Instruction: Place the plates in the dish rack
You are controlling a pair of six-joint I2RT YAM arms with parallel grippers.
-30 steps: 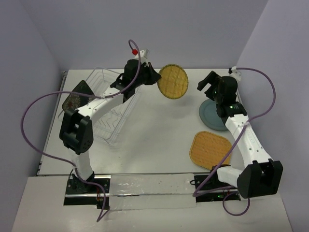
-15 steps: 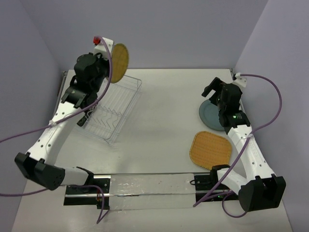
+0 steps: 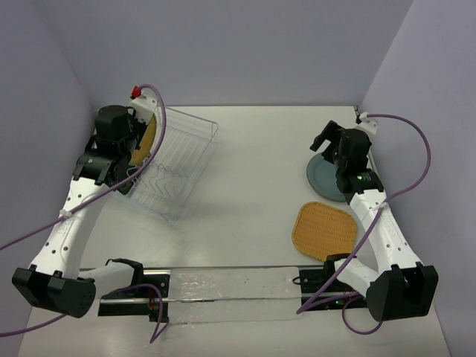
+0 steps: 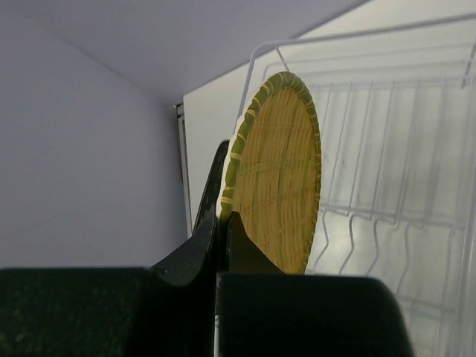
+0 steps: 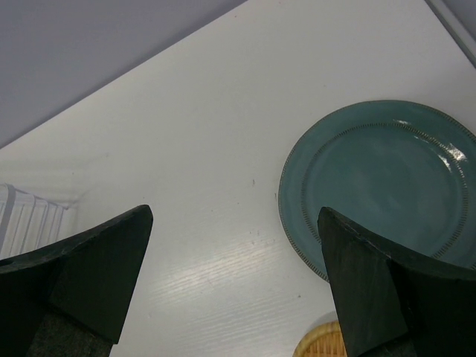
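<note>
My left gripper (image 3: 136, 139) is shut on the round yellow woven plate (image 3: 151, 132). It holds the plate on edge over the far left end of the clear wire dish rack (image 3: 181, 160). In the left wrist view the fingers (image 4: 236, 238) pinch the plate's (image 4: 279, 178) rim, with the rack's wires (image 4: 387, 163) behind it. My right gripper (image 3: 328, 140) is open and empty above the table just left of the round teal-grey plate (image 3: 324, 179). That plate also shows in the right wrist view (image 5: 387, 182). The orange-yellow woven plate (image 3: 325, 229) lies flat nearer me. The black flowered plate is hidden.
The rack stands aslant at the table's far left, close to the left wall (image 3: 44, 111). The teal-grey plate lies near the table's right edge (image 3: 387, 171). A clear strip (image 3: 223, 286) runs along the near edge between the arm bases.
My left arm has swung the yellow plate from mid-table to the left, turned it on edge and brought it over the rack's left end. The right gripper shifted slightly right.
</note>
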